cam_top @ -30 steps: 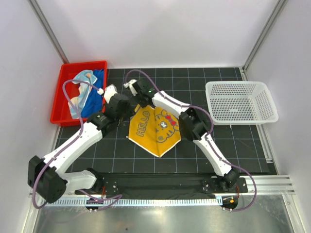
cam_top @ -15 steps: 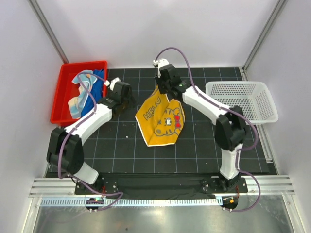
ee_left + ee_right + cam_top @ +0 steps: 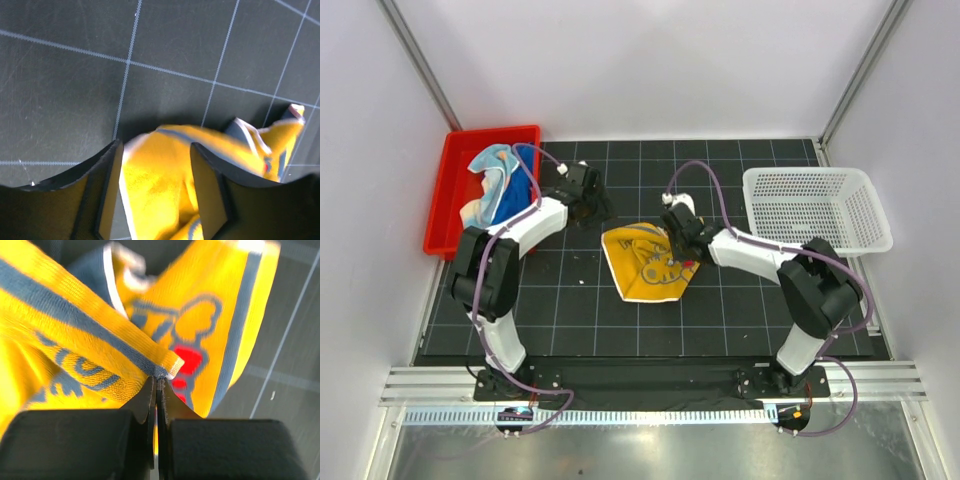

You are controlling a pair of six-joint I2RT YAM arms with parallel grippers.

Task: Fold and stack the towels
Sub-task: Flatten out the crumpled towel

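The yellow-orange patterned towel (image 3: pixel 642 268) lies partly folded on the black grid mat in the middle. My right gripper (image 3: pixel 678 230) is at its far right edge, shut on a towel corner (image 3: pixel 167 365) in the right wrist view. My left gripper (image 3: pixel 590 203) is just beyond the towel's far left corner. Its jaws stand open in the left wrist view (image 3: pixel 155 150), with yellow cloth (image 3: pixel 155 190) between the fingers. A royal blue towel (image 3: pixel 522 190) and a pale patterned one (image 3: pixel 488 178) lie crumpled in the red tray. The purple towel is out of view.
The red tray (image 3: pixel 445 205) stands at the far left of the mat. A white mesh basket (image 3: pixel 817 210) stands at the far right. Both arms reach inward over the mat's middle. White walls and metal posts close off the back and sides.
My right gripper has carried the towel's corner from the far middle down and toward the near side, folding the cloth smaller. My left gripper has shifted slightly right beside the towel's far left corner.
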